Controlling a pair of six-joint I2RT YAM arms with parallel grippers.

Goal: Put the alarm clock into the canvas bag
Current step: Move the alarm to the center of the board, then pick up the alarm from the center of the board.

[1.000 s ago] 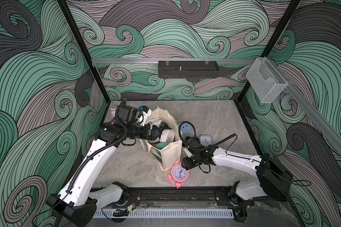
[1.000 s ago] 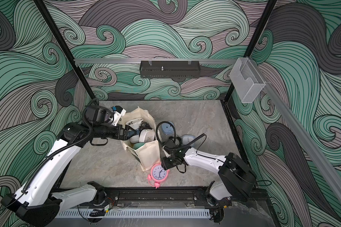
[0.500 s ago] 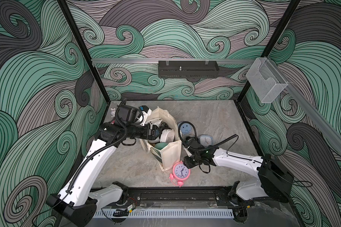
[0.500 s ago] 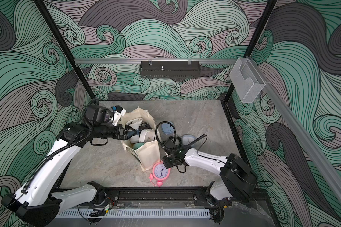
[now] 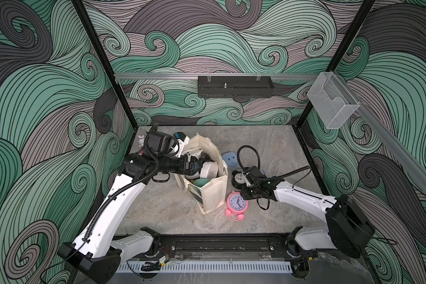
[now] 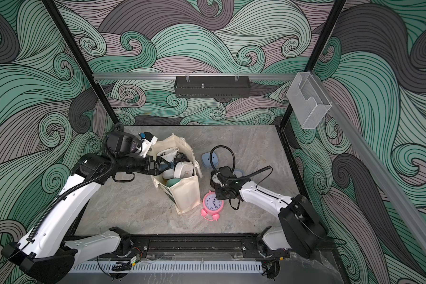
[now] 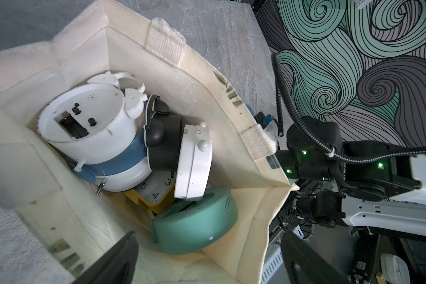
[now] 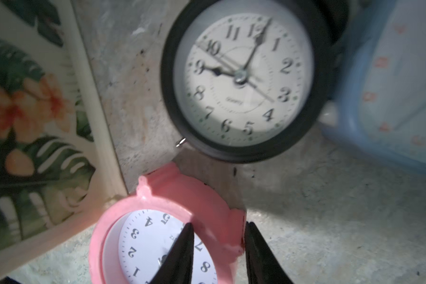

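Pink round twin-bell alarm clock lies face-up on grey tabletop, just beside cream leaf-print canvas bag, not in. R gripper straddles its rim; can't tell if pinch bites. L gripper spread wide at bag mouth. Seat deep on rim, lift level.

The gripper straddles the rim of the pink clock (one finger over its face); black clock beyond it, blue clock farther off, bag just beside it.
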